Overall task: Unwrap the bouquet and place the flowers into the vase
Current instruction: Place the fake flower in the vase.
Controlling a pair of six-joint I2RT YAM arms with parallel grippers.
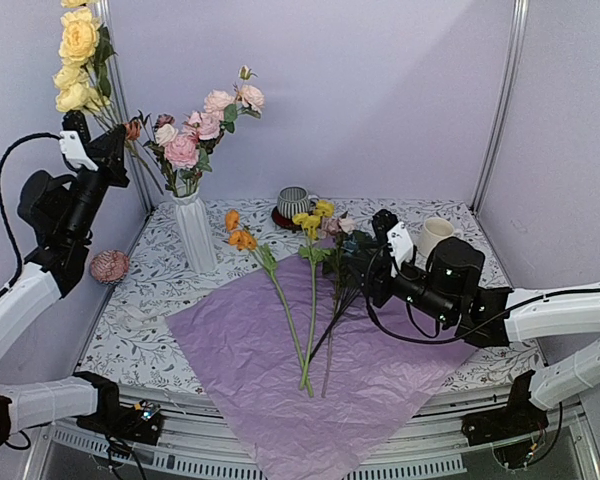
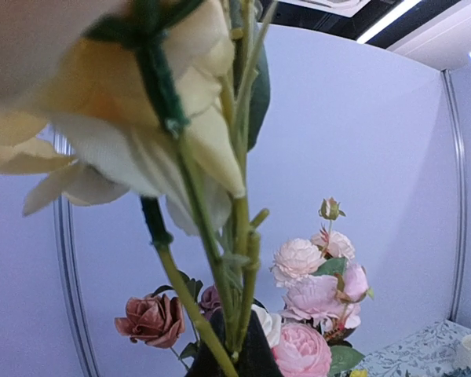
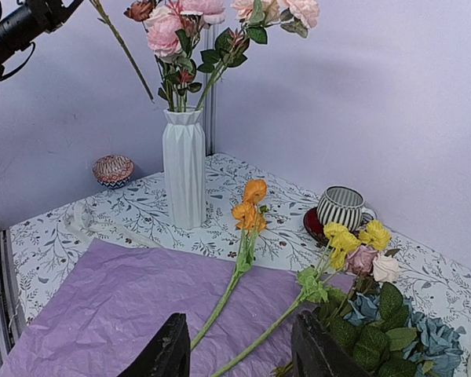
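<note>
Lilac tissue paper [image 1: 280, 360], crinkled, is spread flat as a square sheet on the floral-print table [image 1: 140, 320]. Long green stems lie loose on it: orange blooms [image 1: 240, 238], small yellow blooms [image 1: 313, 218] and dusty-blue roses [image 3: 436, 338] with dark leaves. The ribbed white vase [image 1: 195, 235], narrow at the neck, stands upright just beyond the paper's far-left edge, and pink roses [image 1: 185, 148] are already held in it. The left gripper [image 1: 108, 140] is positioned high to the left of the vase, forearm angled upward, clamped on the stem of a yellow rose spray [image 1: 77, 45]. The right gripper [image 3: 239, 345] is held well above the paper, jaws parted and empty. Contact with the blue roses cannot be judged.
</note>
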